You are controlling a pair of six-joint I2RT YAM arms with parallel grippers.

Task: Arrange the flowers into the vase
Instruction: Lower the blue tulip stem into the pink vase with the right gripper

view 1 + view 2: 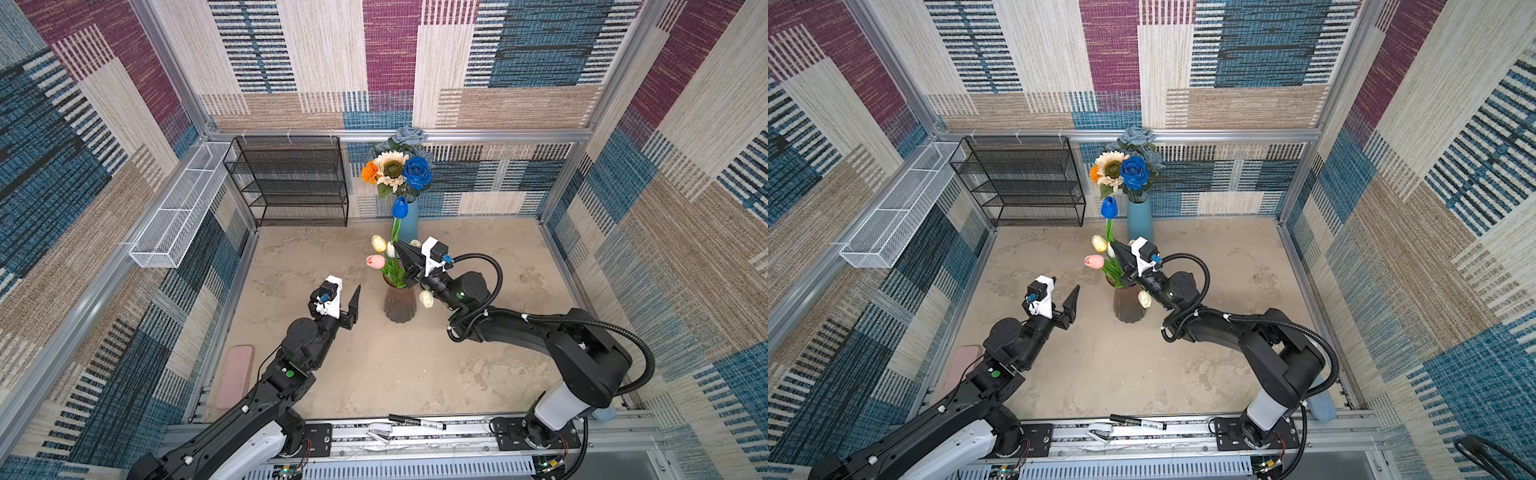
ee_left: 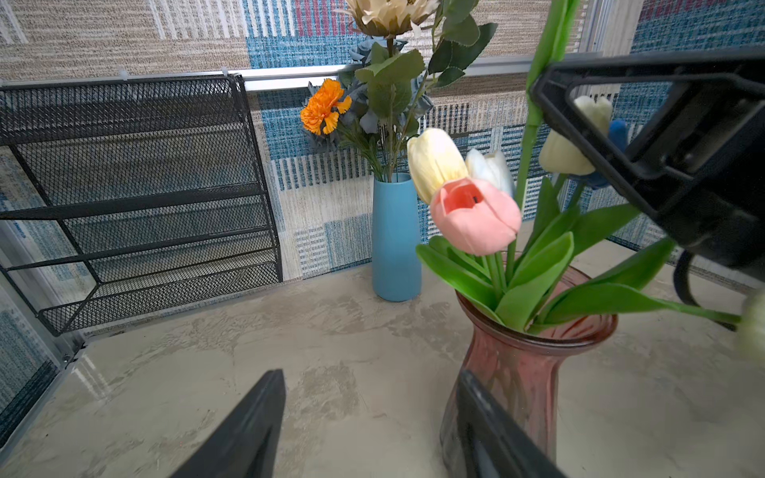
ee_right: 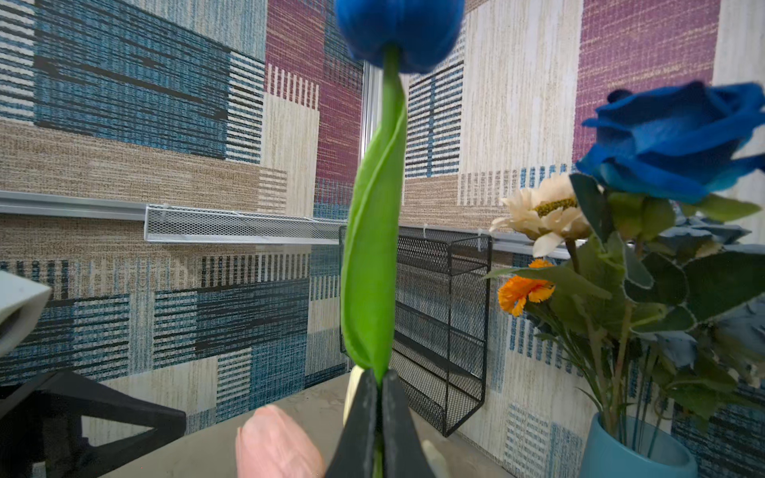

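The pink glass vase (image 1: 400,305) at centre holds pink, white and yellow tulips (image 1: 379,253). The blue vase (image 1: 408,222) at 12 o'clock holds a mixed bouquet (image 1: 390,168). The right gripper (image 3: 378,378) is clamped on the upright, green-stemmed blue tulip (image 1: 400,206) over the pink vase. The left gripper (image 2: 370,385), at its 9 o'clock, has its jaws apart.

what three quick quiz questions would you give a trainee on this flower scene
1. True or false: the left tool is shut on the pink vase.
2. Which flower's stem does the right tool pinch? A: pink tulip. B: blue tulip. C: orange flower.
3. What colour is the tall vase that holds the sunflower?

Key: 1 false, it is open beside the vase. 2 B. 3 blue.
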